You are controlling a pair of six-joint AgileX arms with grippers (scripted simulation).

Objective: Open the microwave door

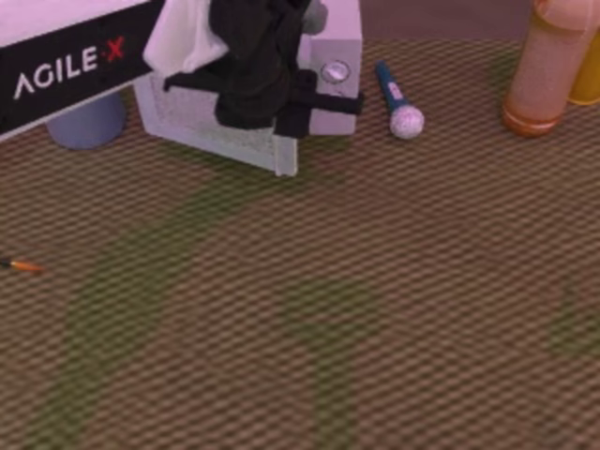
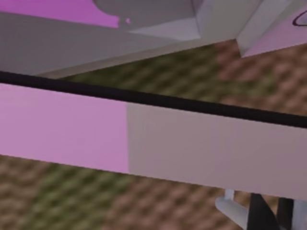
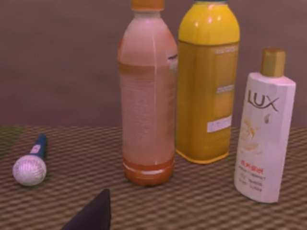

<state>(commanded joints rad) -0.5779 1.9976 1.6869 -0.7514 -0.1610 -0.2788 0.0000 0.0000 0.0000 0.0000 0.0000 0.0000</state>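
Observation:
The microwave [image 1: 337, 42] stands at the back of the table, left of centre. Its door [image 1: 202, 122], a pale panel with a speckled mesh window, is swung partly outward, with the free edge [image 1: 286, 159] away from the body. My left gripper [image 1: 295, 117] hangs black over the door's upper free corner and is shut on the door. The left wrist view shows the door's edge [image 2: 192, 148] up close, with a pale handle stub [image 2: 232, 211] beside the black fingers [image 2: 259, 218]. My right gripper [image 3: 96, 213] is outside the top view and faces the bottles.
A blue cup [image 1: 89, 122] stands left of the microwave, under my left arm. A microphone [image 1: 398, 103] lies to the microwave's right. Orange [image 1: 548, 66] and yellow [image 1: 589, 75] bottles stand at the back right, with a white LUX bottle [image 3: 264, 134] nearby. A small orange stick [image 1: 21, 265] lies far left.

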